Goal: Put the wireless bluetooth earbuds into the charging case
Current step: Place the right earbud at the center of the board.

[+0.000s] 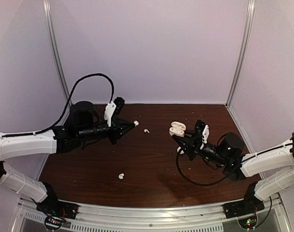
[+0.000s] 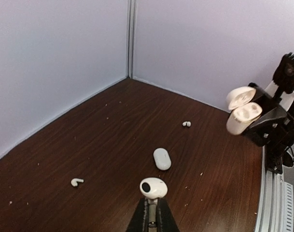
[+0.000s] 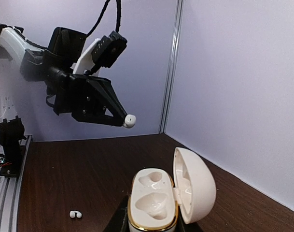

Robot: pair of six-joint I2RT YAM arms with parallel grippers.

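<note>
Left gripper (image 1: 132, 124) is pressed together, pinching one earbud (image 1: 135, 123) by the stem, lifted off the table (image 1: 151, 164) at about 11 o'clock from table centre. The round head pokes past the fingertips; the stem is hidden between them. Right gripper (image 1: 182, 137) is clamped on the charging case (image 1: 177, 127), lid flipped open, at about 1 o'clock and raised. In the right wrist view both hollows of the case look bare, and the fingers are nearly cut off at the bottom edge. A clear gap of air lies between the held earbud and the case. Second earbud (image 1: 147, 130) lies on the table at 12 o'clock, between the two grippers. Third earbud (image 1: 121, 176) lies at 7 o'clock, well apart, with open wood all round. Closed case (image 2: 161, 158) lies flat at 3 o'clock; from above it is partly hidden under the right gripper. Walls (image 1: 147, 48) box in the far and side edges, and a metal rail (image 1: 151, 212) runs along the near edge. A black cable (image 1: 195, 181) loops over the wood at 4 o'clock. The small pale specks on the wood are too tiny to identify.
</note>
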